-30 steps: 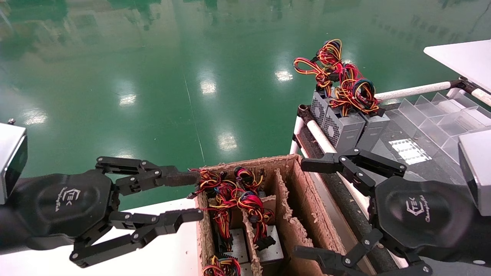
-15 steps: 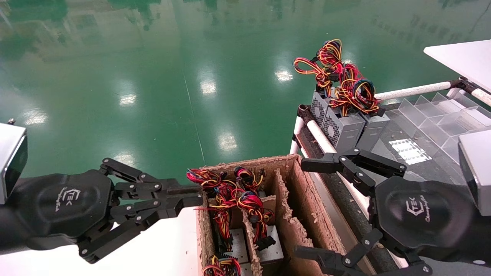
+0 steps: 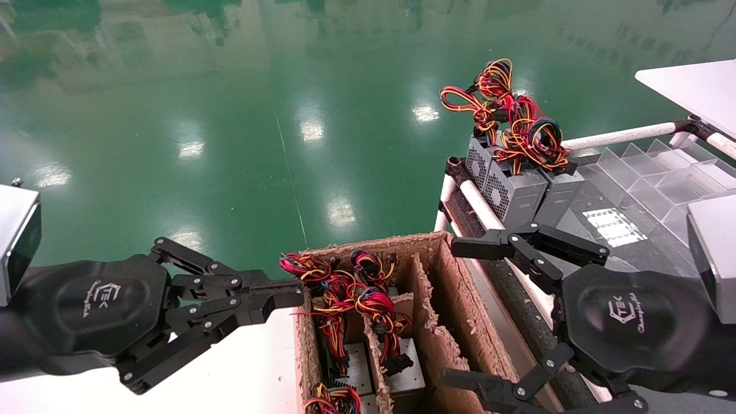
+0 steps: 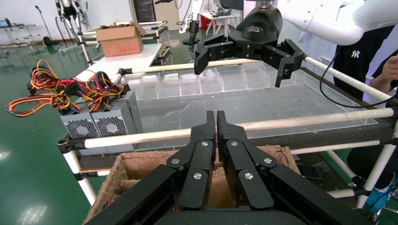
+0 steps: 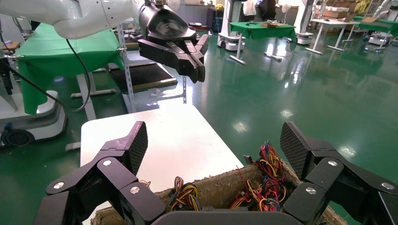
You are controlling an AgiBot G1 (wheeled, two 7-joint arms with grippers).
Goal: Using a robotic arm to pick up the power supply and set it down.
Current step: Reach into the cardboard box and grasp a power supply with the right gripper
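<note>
Listing: power supply [image 3: 402,368], grey metal, probably heavy and rigid, inside box [image 3: 460,305], wires tangled above. We would grip the casing, not the wires. Left gripper [image 3: 282,296] closed empty beside box; right gripper [image 3: 460,310] wide open above it.

head cam looks forward and down over cardboard box [image 3: 437,276], both grippers close in frame. left wrist cam faces across box rim [image 4: 141,161] toward right gripper [image 4: 241,56]; right wrist cam faces back across box [image 5: 225,187] at left gripper [image 5: 199,68]
</note>
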